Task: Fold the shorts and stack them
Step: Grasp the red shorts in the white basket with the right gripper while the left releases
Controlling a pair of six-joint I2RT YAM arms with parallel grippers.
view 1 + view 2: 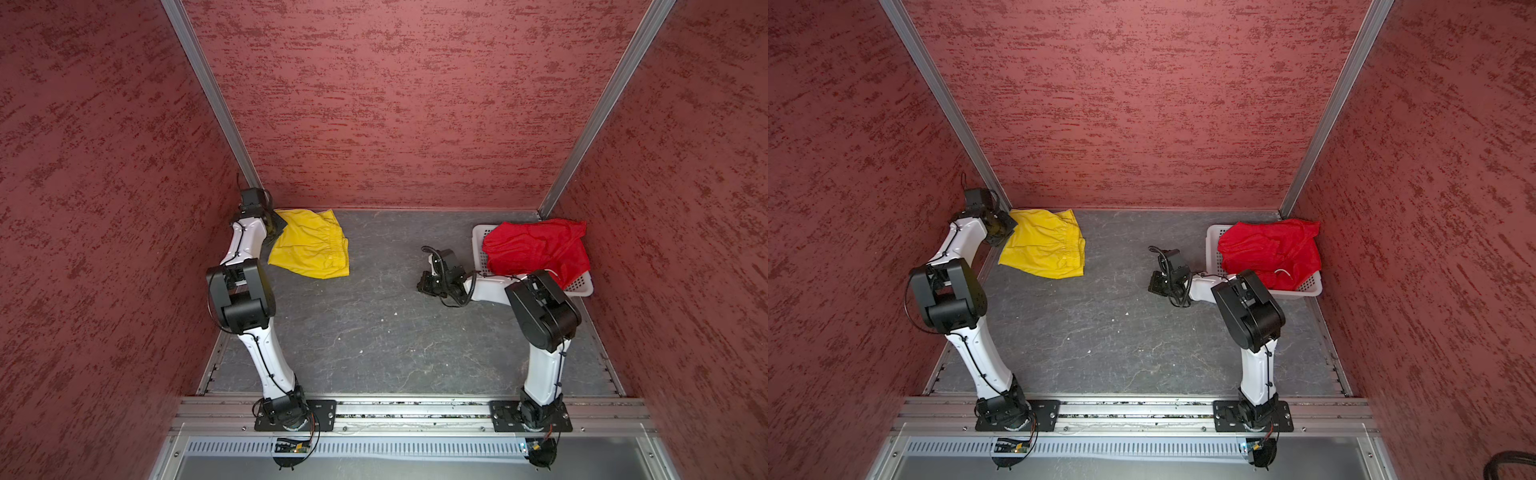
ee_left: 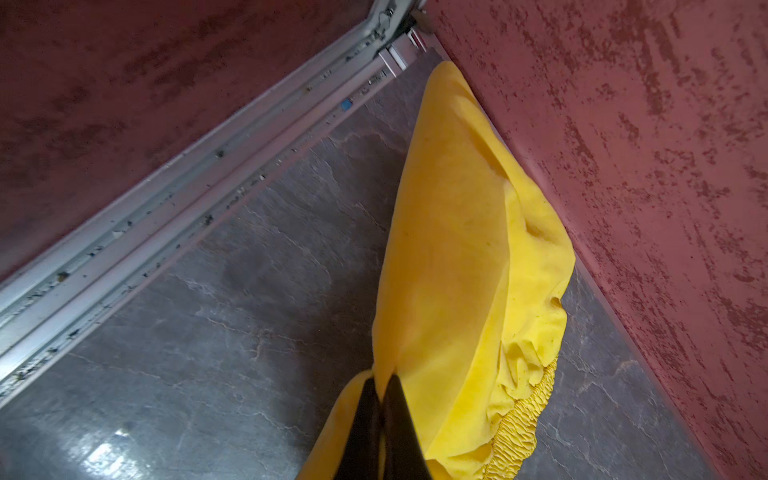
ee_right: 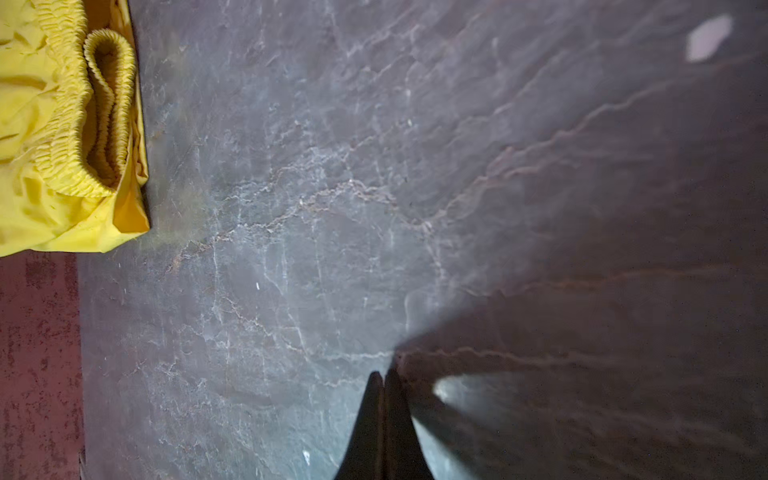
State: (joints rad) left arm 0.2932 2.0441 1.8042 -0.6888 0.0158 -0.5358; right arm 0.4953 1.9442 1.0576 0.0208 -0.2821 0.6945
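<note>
The yellow shorts point(image 1: 309, 249) point(image 1: 1044, 249) lie folded in the back left corner of the table, the gathered waistband facing the middle. My left gripper point(image 1: 276, 226) point(image 1: 1003, 228) is at their left edge by the wall. In the left wrist view its jaws point(image 2: 381, 376) pinch a fold of the yellow cloth point(image 2: 457, 249). The red shorts point(image 1: 536, 249) point(image 1: 1271, 249) lie crumpled over the white basket point(image 1: 478, 245) point(image 1: 1214, 249) at the back right. My right gripper point(image 1: 424, 286) point(image 1: 1154, 286) point(image 3: 383, 374) is shut and empty, low over the table left of the basket.
Red textured walls close in the grey table point(image 1: 374, 332) at the left, back and right. An aluminium rail point(image 2: 166, 199) runs along the left edge beside the yellow shorts. Both arm bases sit on the front rail point(image 1: 415, 411).
</note>
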